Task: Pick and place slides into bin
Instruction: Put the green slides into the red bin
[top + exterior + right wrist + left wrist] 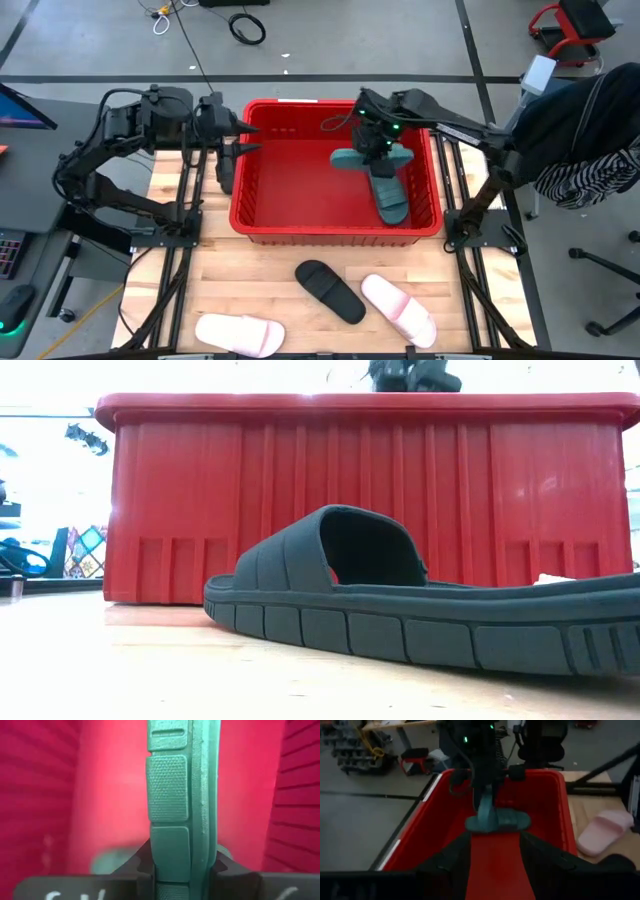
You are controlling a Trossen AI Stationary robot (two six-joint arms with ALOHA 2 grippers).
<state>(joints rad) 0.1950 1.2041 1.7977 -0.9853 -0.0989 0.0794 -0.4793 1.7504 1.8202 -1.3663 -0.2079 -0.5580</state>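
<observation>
My right gripper (375,140) is over the red bin (262,190), shut on a teal slide (352,158). It also shows in the left wrist view (485,805). A second teal slide (390,197) lies on the bin floor beneath it. My left gripper (232,150) waits open and empty at the bin's left rim, its fingers spread in the left wrist view (495,865). A black slide (330,291) and two pale pink slides (398,308) (240,335) lie on the table in front of the bin. My right gripper pinches the teal slide between its two fingers (142,867), coming from above and pointing down into the bin. The treaded sole (169,845) and one side edge show between the fingers. The slide hangs below them. Whether its lower end touches the bin floor, I cannot tell.
The bin's thick rim (370,402) and slotted walls surround the gripper. In the low view the black slide (400,610) lies just before the bin's near wall. Bare wooden table lies at the near left. Frame rails run along both table sides.
</observation>
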